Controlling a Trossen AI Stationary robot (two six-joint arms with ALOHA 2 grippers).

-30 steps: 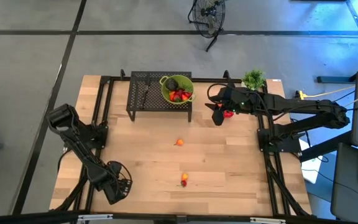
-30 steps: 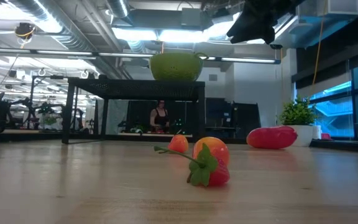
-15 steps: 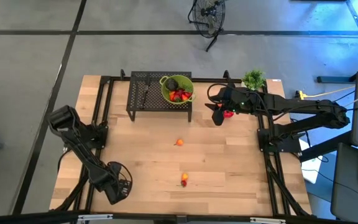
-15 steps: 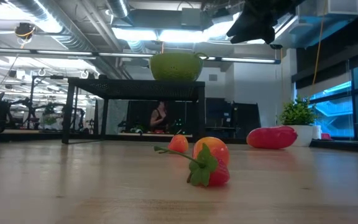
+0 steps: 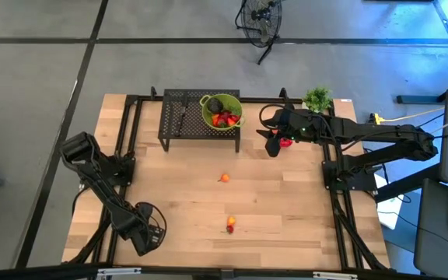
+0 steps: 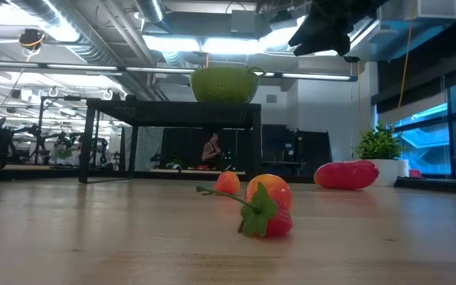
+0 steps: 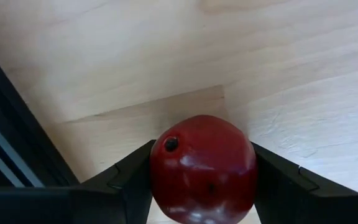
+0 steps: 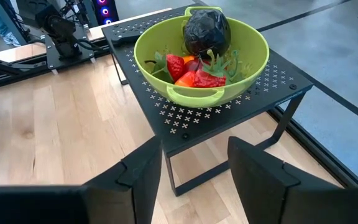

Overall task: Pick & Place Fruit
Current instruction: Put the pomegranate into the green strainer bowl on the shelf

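Observation:
My left gripper [image 5: 142,233] [image 7: 201,155] is at the table's near left corner, shut on a dark red round fruit [image 7: 202,168] that the high view hides. My right gripper [image 5: 272,143] [image 8: 194,152] [image 6: 323,32] hangs open and empty high above the table, right of the lime-green bowl [image 5: 221,111] [image 8: 201,53]. The bowl holds a dark green round piece [image 8: 206,31] and red pieces. A glossy red oblong [image 6: 347,174] [image 5: 286,141] lies on the table below the right arm. An orange piece [image 5: 224,178] and a red-and-orange pair [image 5: 230,225] [image 6: 269,207] lie mid-table. My left gripper pinches the dark red fruit between its two fingers, one finger [image 7: 132,180] on each side of its round body [image 7: 166,174]. The fingers point down at the wooden table. Whether the fruit is lifted clear or rests on the wood, I cannot tell.
The bowl stands on a black perforated stand [image 5: 185,124] [image 8: 166,118] at the table's far edge. A small potted plant [image 5: 317,99] [image 6: 380,154] sits at the far right corner. Black frame rails [image 5: 127,132] run along both sides. Bare wood lies between the loose pieces.

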